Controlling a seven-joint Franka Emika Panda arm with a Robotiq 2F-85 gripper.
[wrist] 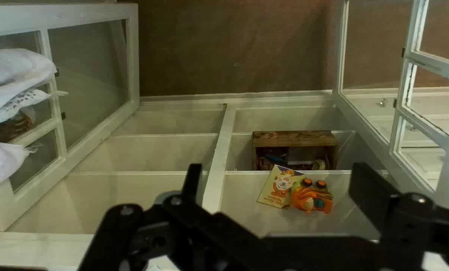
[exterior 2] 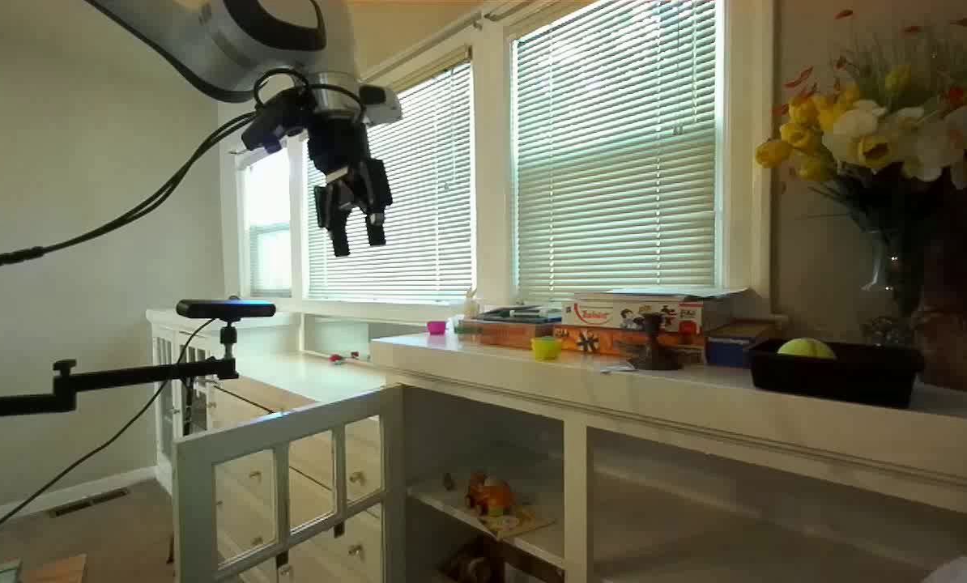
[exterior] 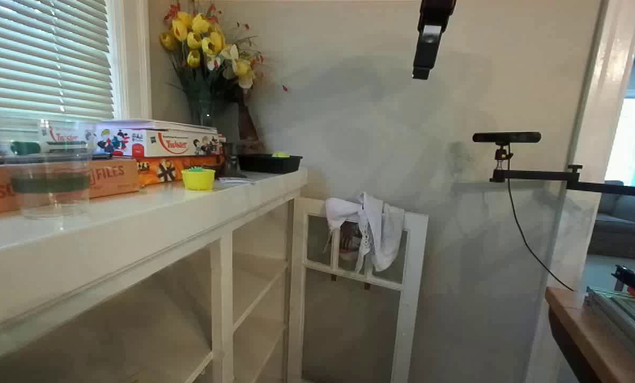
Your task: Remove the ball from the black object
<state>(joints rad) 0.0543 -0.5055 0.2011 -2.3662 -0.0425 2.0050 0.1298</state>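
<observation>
The ball (exterior 2: 807,348) sits inside the black tray (exterior 2: 836,385), with only its top showing, on the white counter (exterior 2: 662,391) near the flowers (exterior 2: 856,129). The gripper (exterior 2: 358,239) hangs in the air, well apart from the ball, its two fingers spread wide. A yellow cup (exterior 2: 546,349) stands near the stacked boxes (exterior 2: 613,321), apart from the black tray.

windows (exterior 2: 615,154): daylit, blinds (exterior 2: 443,202) lowered | wall (exterior: 349,117): beige, faintly shadowed | cabinet (exterior 2: 576,478): white, paned doors (exterior: 350,274) open | floor (wrist: 232,49): brown
</observation>
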